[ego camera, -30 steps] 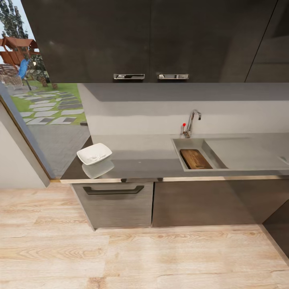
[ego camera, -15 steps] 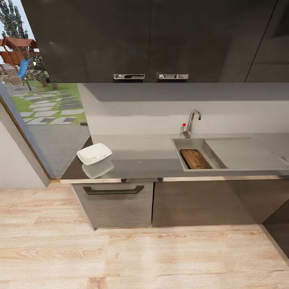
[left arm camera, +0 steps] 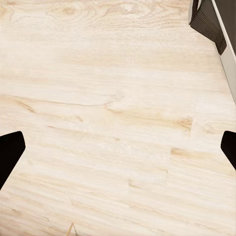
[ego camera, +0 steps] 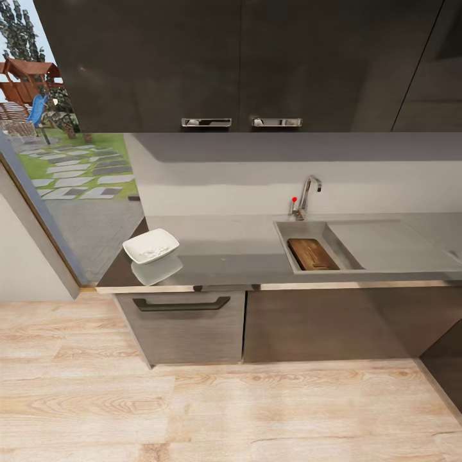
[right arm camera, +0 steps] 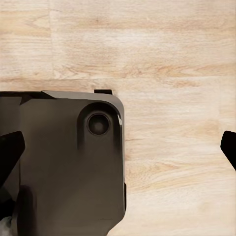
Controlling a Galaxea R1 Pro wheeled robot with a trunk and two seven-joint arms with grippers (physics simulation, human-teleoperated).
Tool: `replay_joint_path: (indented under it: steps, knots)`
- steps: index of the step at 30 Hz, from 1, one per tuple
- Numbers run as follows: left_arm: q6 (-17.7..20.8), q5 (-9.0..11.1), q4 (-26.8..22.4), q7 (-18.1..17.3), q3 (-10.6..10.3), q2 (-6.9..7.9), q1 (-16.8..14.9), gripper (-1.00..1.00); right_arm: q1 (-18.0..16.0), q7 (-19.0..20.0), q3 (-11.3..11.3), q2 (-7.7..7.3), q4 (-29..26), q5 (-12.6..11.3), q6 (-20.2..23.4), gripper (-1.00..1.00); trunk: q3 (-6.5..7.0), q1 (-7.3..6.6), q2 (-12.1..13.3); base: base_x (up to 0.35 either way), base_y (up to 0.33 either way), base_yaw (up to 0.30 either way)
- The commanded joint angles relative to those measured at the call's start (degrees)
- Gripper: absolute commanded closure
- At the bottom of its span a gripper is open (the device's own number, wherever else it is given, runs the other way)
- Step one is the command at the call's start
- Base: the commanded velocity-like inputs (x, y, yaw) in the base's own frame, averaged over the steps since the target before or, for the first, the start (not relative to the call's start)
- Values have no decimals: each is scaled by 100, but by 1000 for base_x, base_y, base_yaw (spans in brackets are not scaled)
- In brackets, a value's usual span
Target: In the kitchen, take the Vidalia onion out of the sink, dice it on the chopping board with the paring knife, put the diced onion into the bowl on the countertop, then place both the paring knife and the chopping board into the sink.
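From the head view, the glossy dark grey tabletop [ego camera: 231,256] runs across the scene above a grey drawer [ego camera: 183,324] with a dark bar handle. The white square bowl [ego camera: 151,246] sits near the tabletop's left end, one corner toward the front edge, with its pale mirror image just below it. Well apart to the right is the sink [ego camera: 308,230], its basin beside a flat drainboard [ego camera: 391,244], with the chrome tap [ego camera: 307,196] and its red knob behind. A brown chopping board [ego camera: 312,254] lies in the basin, its long axis running from the tap side toward the front edge, slightly slanted. Dark wall cabinets [ego camera: 237,64] hang above, and pale wood floor [ego camera: 212,410] lies in front.

In the left wrist view, the left gripper [left arm camera: 118,147] has its dark fingers [left arm camera: 10,152] spread wide at opposite edges, holding nothing, over the floor.

In the right wrist view, the right gripper [right arm camera: 118,147] is likewise spread wide and empty, above a dark robot body part [right arm camera: 64,162] and floor.
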Motion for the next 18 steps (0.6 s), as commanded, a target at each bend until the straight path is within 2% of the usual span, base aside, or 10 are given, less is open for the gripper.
replay_joint_path:
  steps: [1, 18]
  knots:
    - [-7, 60, -12, 16, -51, 1, 3, -100, -4, -14, 51, 0, 4, -59, -20, -100, -10, 3, -10, 0, 0, 0]
    - [-7, 60, -12, 16, -51, 1, 3, -100, -4, -14, 51, 2, 4, -59, -20, -100, -10, 3, -10, 0, 0, 0]
